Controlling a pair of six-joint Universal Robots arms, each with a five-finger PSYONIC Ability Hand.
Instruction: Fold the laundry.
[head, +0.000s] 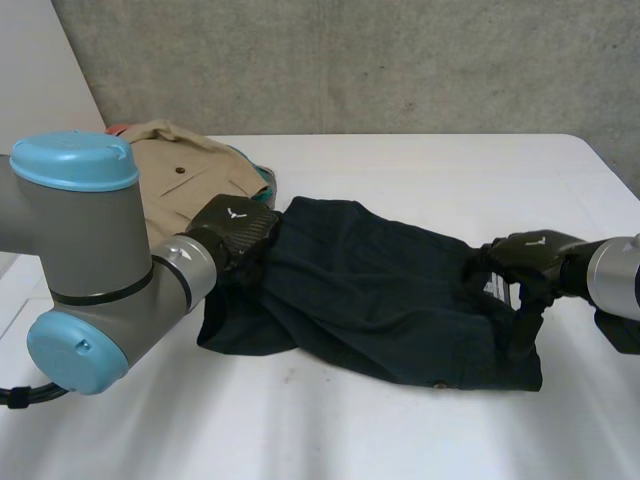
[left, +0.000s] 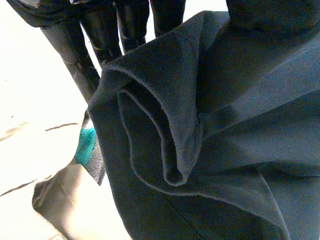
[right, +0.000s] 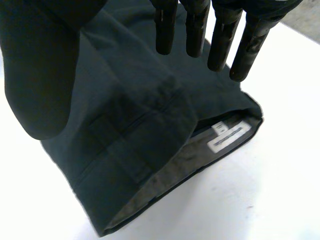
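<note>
The right hand's fingers (right: 220, 40) are straight and slightly spread, tips free above the waistband end of the dark navy shorts (right: 130, 125). Its thumb (right: 40, 75) stands well apart from them on the other side of the cloth, so nothing is pinched. Just past the fingertips the waistband gapes a little and a white label (right: 228, 136) shows inside it. In the head view the right hand (head: 530, 255) sits at the right end of the shorts (head: 370, 290), one black digit reaching down against the cloth there. The left hand's fingers (left: 100, 35) are also straight, lying side by side and not curled round anything. A bunched fold of the shorts (left: 225, 125), with a hemmed edge rolled into a loop, stands up against them. From above, the left hand (head: 237, 230) rests at the left end of the garment, near its far corner. The shorts lie stretched across the middle of the white tabletop (head: 400, 430) between the two hands, rumpled, with a small button near their front right edge. Just beyond the left hand lies a beige shirt (head: 185, 165), touching the shorts' far left corner, with a teal item (head: 268, 180) tucked at its edge. The left wrist view shows the same beige cloth (left: 55, 200) and the teal patch (left: 86, 145) beside the dark fold. A grey concrete wall (head: 350, 60) runs behind the tabletop.
</note>
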